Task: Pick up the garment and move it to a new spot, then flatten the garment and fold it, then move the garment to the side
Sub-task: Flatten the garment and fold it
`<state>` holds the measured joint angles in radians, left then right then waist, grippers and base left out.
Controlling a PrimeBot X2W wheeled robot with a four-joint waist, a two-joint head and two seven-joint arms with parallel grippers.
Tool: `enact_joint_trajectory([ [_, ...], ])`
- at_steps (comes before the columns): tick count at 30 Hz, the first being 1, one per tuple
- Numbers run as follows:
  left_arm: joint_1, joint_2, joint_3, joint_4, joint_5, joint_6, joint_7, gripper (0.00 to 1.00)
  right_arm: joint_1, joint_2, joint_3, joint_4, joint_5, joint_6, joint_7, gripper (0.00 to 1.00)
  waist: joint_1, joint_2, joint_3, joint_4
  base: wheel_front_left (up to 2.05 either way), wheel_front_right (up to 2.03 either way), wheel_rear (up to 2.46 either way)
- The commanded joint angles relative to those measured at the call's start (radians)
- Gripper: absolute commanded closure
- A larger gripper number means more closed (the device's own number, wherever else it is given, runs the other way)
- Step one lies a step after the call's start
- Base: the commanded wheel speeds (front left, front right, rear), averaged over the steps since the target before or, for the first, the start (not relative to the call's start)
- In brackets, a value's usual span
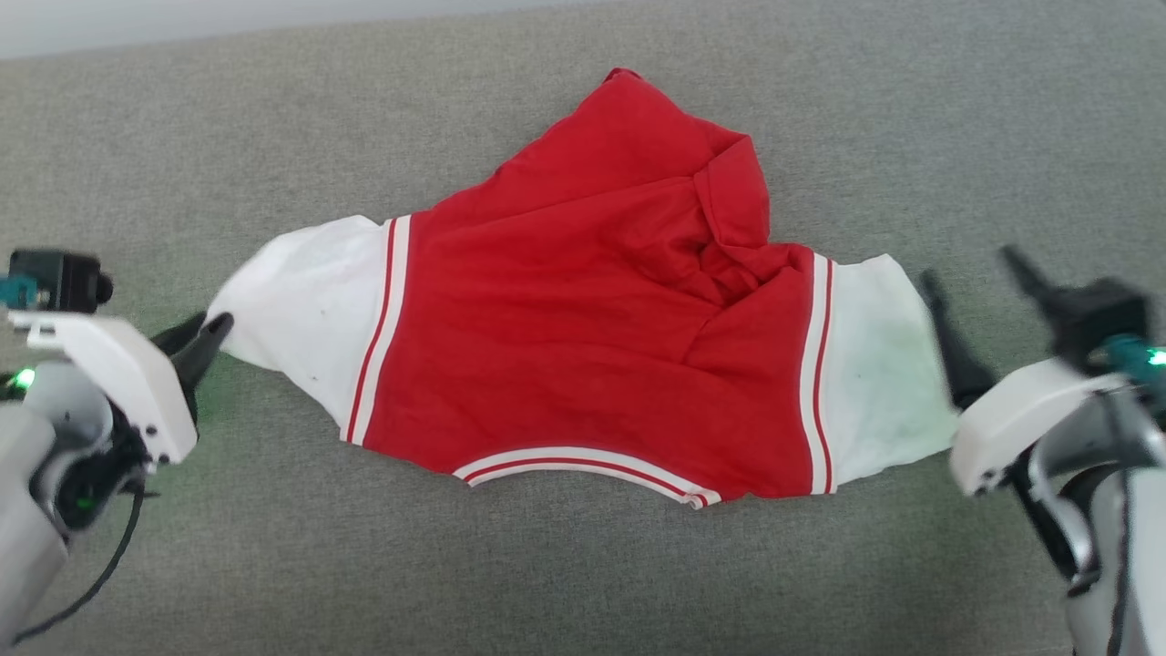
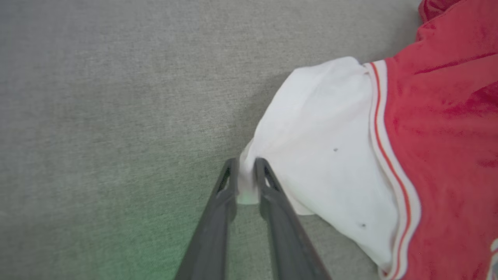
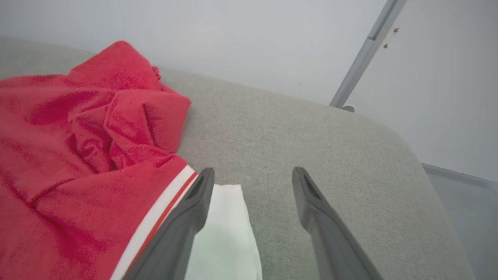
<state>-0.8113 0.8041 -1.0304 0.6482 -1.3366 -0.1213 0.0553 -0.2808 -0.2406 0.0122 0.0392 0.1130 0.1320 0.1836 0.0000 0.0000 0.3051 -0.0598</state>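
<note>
1. A red garment [image 1: 583,346] lies spread across a gray fabric surface [image 1: 182,137], near its middle in the head view, with a white sleeve reaching out toward each arm.
2. The left tool [image 1: 208,328] is letting go of the outer tip of the left sleeve [image 1: 301,314]. In the left wrist view its two dark fingers [image 2: 218,210] stand close together with a pinch of white cloth between them.
3. The right tool [image 1: 970,269] is spread wide and grips nothing. One finger is above the outer edge of the right sleeve [image 1: 879,364], and the other is over bare surface beside it.
4. In the right wrist view, the near finger [image 3: 183,229] overlaps the white sleeve close to its red-and-white stripes. It does not touch the cloth.
5. The garment's body lies fairly flat on the robot's left half. Toward the right shoulder it is bunched into crumpled folds [image 1: 729,237], and its far edge rises to a peak.
6. A curved striped band [image 1: 583,465] marks the garment's near edge.
7. Small dark specks dot the left sleeve, and the right sleeve carries a faint greenish tint.
8. Beyond the surface's rounded far corner, the right wrist view takes in a pale wall [image 3: 253,39] and a slanting gray pole [image 3: 365,54].
</note>
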Motion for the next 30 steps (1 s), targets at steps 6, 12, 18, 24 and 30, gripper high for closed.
enact_joint_trajectory([
  [6,0.11,-0.027,0.035,-0.007,0.07,0.101,-0.27,0.0,0.038,-0.206,0.266,-0.074,0.106,-0.002,0.172,0.0,0.0,0.0,-0.009,0.002,0.0,0.0,0.0],
  [12,0.219,-0.098,0.247,-0.122,0.218,0.198,-0.321,0.0,0.087,-0.417,0.385,-0.188,0.248,-0.002,0.378,0.0,0.0,0.0,0.002,0.046,0.0,0.0,0.0],
  [18,0.446,-0.236,0.575,-0.348,0.54,0.252,-0.322,0.0,0.097,-0.535,0.396,-0.234,0.308,-0.002,0.477,0.0,0.0,0.0,0.02,0.106,0.0,0.0,0.0],
  [24,0.591,-0.368,0.743,-0.471,0.736,0.211,-0.322,0.0,0.088,-0.575,0.411,-0.197,0.319,-0.002,0.496,0.0,0.0,0.0,0.037,0.156,0.0,0.0,0.0],
  [30,0.648,-0.467,0.849,-0.505,0.867,0.142,-0.322,0.0,0.082,-0.597,0.442,-0.133,0.302,-0.003,0.515,0.0,0.0,0.0,0.057,0.193,0.0,0.0,0.0],
])
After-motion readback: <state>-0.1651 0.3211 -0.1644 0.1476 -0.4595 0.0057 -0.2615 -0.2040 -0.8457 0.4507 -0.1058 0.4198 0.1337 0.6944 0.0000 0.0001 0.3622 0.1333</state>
